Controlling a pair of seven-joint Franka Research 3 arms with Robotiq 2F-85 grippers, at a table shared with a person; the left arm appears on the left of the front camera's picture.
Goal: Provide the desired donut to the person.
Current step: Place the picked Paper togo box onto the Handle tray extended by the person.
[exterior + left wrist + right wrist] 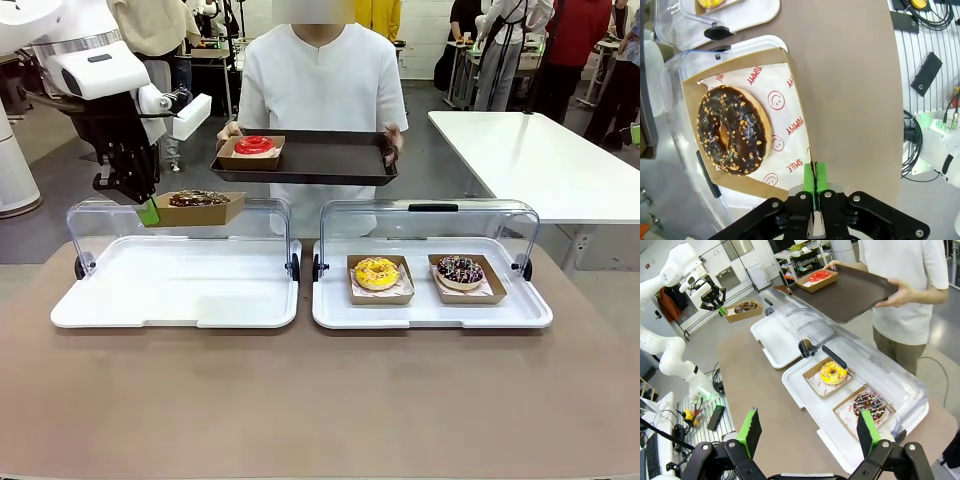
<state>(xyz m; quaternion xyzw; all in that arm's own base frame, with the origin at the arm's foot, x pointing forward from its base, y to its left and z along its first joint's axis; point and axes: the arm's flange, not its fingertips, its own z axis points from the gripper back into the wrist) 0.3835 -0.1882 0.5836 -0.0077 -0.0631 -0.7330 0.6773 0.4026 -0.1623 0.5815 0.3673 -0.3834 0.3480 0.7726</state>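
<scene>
My left gripper [148,211] is shut on the edge of a cardboard tray holding a chocolate donut with nut bits [198,199], lifted above the left white tray [175,300]. In the left wrist view the green pads [815,181] pinch the box rim beside the chocolate donut [733,130]. The person [322,75] in a white shirt holds a dark serving tray [330,160] with a red-glazed donut [254,146] in its box. My right gripper [810,432] is open above the table's near side, nothing between its fingers. From there the chocolate donut [745,307] and left gripper [720,310] show farther off.
The right white tray [430,312] with its clear lid raised holds a yellow donut [377,272] and a dark sprinkled donut [460,270]. Both lids stand open at the back. A white table [540,160] stands at the far right; other people stand behind.
</scene>
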